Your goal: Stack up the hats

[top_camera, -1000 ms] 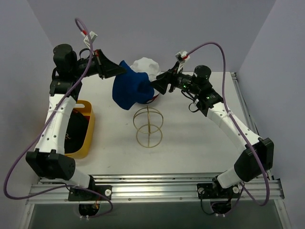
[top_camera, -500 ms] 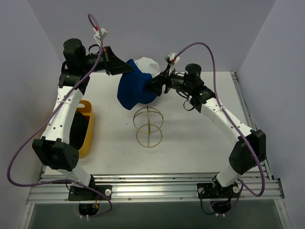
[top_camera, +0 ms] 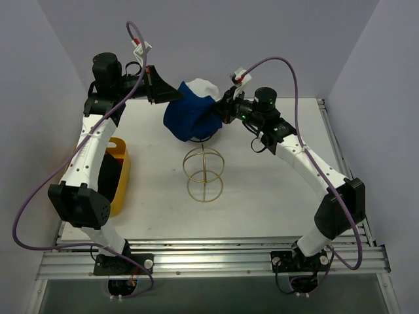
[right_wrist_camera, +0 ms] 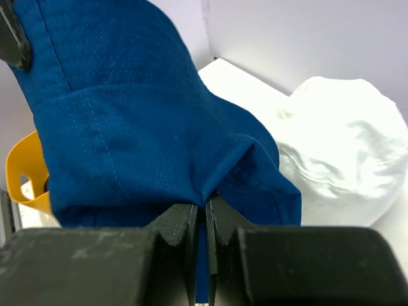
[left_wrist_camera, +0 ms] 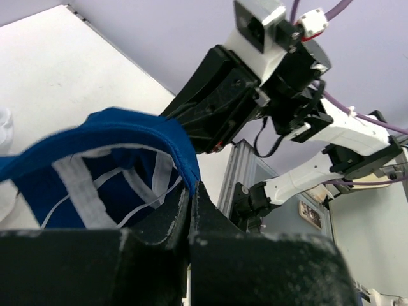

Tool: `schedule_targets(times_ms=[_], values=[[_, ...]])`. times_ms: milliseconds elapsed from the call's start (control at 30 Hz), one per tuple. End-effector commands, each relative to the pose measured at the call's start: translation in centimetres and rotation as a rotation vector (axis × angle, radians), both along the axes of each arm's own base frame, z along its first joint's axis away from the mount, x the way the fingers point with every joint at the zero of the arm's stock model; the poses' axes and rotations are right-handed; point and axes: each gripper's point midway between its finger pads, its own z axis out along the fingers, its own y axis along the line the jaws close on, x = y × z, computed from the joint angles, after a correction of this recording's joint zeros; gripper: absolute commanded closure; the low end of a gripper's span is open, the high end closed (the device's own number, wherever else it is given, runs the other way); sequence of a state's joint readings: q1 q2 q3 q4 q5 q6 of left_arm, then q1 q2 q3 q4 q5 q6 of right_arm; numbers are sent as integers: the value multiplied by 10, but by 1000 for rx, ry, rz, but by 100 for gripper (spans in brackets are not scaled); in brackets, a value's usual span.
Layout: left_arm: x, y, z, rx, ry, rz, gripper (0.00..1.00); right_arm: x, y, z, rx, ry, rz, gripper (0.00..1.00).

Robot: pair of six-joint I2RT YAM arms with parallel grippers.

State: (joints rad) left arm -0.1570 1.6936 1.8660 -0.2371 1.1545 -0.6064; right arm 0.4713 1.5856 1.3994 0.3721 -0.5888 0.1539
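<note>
The blue hat (top_camera: pixel 190 116) hangs above the back of the table, stretched between both grippers. My left gripper (top_camera: pixel 174 97) is shut on its brim at the left; in the left wrist view the blue hat's brim edge (left_wrist_camera: pixel 182 153) is pinched at the left gripper (left_wrist_camera: pixel 190 189). My right gripper (top_camera: pixel 219 112) is shut on a fold at the hat's right side; the right wrist view shows the right gripper (right_wrist_camera: pixel 208 203) nipping the blue hat's cloth (right_wrist_camera: pixel 127 127). A white hat (top_camera: pixel 200 87) (right_wrist_camera: pixel 341 146) lies just behind, partly covered. A dark hat shows in the yellow tub.
A gold wire sphere frame (top_camera: pixel 203 173) stands mid-table in front of the held hat. A yellow tub (top_camera: pixel 120 176) (right_wrist_camera: pixel 24 173) sits at the left edge beside the left arm. The right arm (left_wrist_camera: pixel 331 137) crosses the left wrist view.
The right gripper's jaws have closed on the blue hat's right side. Both arms shifted a little, carrying the hat slightly right, and it now hangs spread between them.
</note>
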Motion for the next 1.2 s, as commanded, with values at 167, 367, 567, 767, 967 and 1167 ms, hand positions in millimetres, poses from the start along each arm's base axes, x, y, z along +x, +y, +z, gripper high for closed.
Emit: schedule_targets(times_ms=[167, 367, 567, 767, 967, 1167], values=[[42, 15, 6, 38, -70, 201, 90, 15, -56, 87, 40, -138, -237, 100], [83, 18, 10, -62, 6, 345, 96, 39, -64, 100, -24, -153, -316, 100], [120, 8, -8, -111, 118, 343, 98, 78, -67, 89, -154, -118, -391, 100], [151, 3, -29, -128, 181, 358, 98, 99, -78, 80, -208, -103, -467, 100], [178, 6, -54, -126, 247, 419, 98, 122, -72, 66, -238, -108, -472, 100], [217, 30, -90, -142, 333, 502, 98, 166, -58, 53, -239, -116, -477, 100]])
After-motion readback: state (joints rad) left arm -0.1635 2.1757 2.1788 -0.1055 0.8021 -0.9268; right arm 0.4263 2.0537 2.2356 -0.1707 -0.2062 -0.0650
